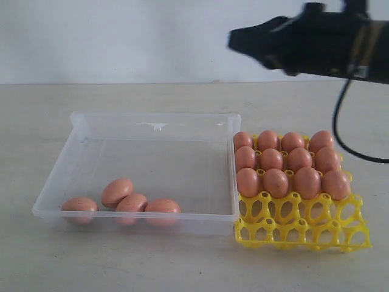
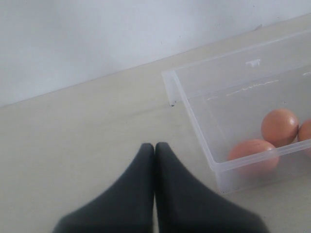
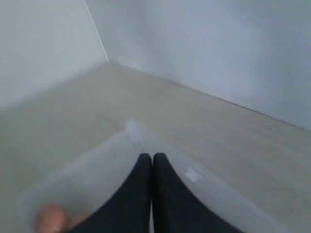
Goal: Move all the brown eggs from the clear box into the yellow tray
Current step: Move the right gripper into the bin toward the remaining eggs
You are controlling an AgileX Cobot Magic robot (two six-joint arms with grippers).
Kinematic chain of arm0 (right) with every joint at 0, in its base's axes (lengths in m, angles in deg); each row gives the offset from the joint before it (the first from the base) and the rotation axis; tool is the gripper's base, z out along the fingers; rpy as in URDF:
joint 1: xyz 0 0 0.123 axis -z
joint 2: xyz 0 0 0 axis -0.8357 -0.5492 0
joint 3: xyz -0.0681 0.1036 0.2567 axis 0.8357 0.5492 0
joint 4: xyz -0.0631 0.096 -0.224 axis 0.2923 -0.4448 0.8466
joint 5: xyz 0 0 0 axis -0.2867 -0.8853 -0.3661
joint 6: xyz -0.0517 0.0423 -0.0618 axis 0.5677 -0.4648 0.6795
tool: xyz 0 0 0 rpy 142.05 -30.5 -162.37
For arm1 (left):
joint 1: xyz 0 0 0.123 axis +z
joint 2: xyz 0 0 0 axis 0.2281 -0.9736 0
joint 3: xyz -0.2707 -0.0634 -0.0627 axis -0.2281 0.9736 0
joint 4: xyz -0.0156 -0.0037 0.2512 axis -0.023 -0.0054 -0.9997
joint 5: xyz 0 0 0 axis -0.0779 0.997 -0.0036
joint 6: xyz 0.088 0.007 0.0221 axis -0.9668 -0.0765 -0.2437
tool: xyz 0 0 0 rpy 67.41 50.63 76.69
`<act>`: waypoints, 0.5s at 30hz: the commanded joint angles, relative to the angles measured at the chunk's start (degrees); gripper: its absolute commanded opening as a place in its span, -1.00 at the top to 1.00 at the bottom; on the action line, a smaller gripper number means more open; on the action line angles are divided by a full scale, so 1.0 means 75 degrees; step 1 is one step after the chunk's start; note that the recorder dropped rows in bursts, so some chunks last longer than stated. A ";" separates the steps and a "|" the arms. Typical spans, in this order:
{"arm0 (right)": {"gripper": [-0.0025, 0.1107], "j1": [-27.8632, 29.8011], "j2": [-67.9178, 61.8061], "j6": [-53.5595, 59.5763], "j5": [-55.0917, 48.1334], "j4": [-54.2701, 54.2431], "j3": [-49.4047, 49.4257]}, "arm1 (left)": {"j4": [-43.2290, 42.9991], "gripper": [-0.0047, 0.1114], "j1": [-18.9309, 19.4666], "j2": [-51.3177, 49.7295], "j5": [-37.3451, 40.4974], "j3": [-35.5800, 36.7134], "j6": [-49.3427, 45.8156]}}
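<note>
The clear box (image 1: 152, 125) sits left of centre with several brown eggs (image 1: 132, 202) bunched at its front left corner. Beside it on the right stands the yellow tray (image 1: 304, 230); its three back rows are filled with eggs (image 1: 276, 181) and the two front rows of cups are bare. My right gripper (image 1: 234, 40) hangs high above the box's back right corner, shut and holding nothing (image 3: 152, 156). My left gripper (image 2: 154, 145) is shut and holding nothing over bare table, beside the box (image 2: 194, 116), where three eggs (image 2: 279, 126) show. It is out of the exterior view.
A pale wall rises behind the beige table (image 1: 36, 103). A black cable (image 1: 340, 128) loops down from the right arm behind the tray.
</note>
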 commanded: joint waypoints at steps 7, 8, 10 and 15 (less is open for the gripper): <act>0.96 -0.4043 -0.1742 0.4286 -0.7332 -0.0486 -0.2508 | 0.0059 0.99 0.0010 0.0015 -0.0057 -0.0007 -0.0003; 0.96 -0.4043 -0.2000 0.5232 -0.7364 -0.1821 -0.2826 | 0.0059 0.99 0.0010 0.0015 -0.0057 -0.0007 -0.0003; 0.96 -0.4043 -0.2481 0.7404 -0.8027 -0.4238 -0.3608 | 0.0059 0.99 0.0010 0.0015 -0.0057 -0.0007 -0.0003; 0.96 -0.3951 -0.4110 1.2876 -1.2555 -0.9040 -0.6146 | 0.0059 0.99 0.0010 0.0015 -0.0057 -0.0007 -0.0003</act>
